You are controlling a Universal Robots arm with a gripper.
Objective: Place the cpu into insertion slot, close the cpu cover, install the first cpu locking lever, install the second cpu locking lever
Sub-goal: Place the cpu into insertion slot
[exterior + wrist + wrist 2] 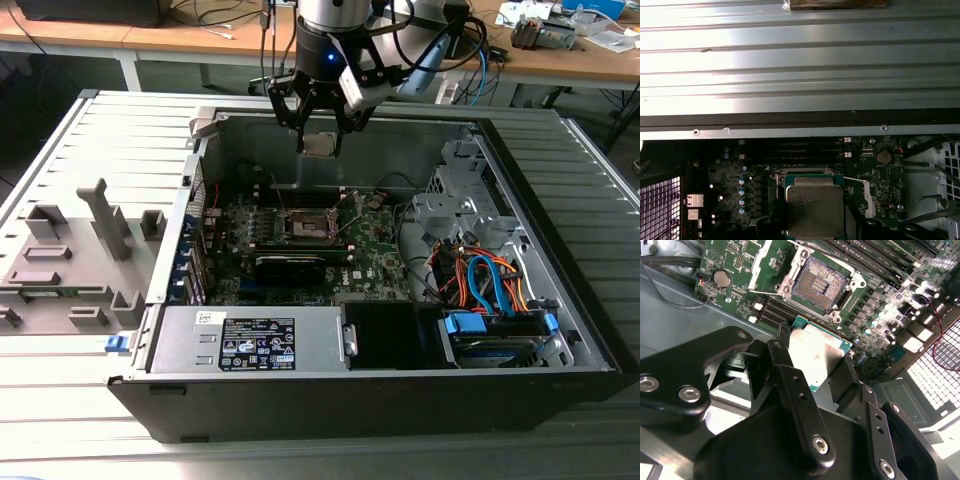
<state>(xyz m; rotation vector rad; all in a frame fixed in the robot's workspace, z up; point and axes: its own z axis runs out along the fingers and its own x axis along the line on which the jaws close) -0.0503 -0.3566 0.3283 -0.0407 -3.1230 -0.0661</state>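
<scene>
Right, the cpu (815,357) is not seated. It's in the air, clamped by its edges in the gripper (320,140), with its metal top facing both wrist views. The edge grip makes sense to me: it keeps the fingers (790,385) off the contact side and leaves the underside free to go down flat. The jaws are closed only to chip width, with one finger on each of two opposite edges. They touch nothing else.

In the exterior view, the cpu hangs near the far wall of the case (400,155), above board level. The socket (819,286) is at 6 o'clock from it, well apart. It's empty, with its contact field bare. The cover (762,262) looks swung open just beside the socket, which fits a socket waiting for its chip. The levers are too fine to tell apart.

Going outward on the motherboard (375,250), a black card (290,266) lies at 6 o'clock from the socket. The power supply (250,340) is further along the same line, at the case's near wall. Blue and orange cables (485,285) sit at 4 o'clock. A grey fixture (70,250) sits on the tabletop (80,400) at 9 o'clock from the case.

My read: step one is in hand and none of the four is complete.
</scene>
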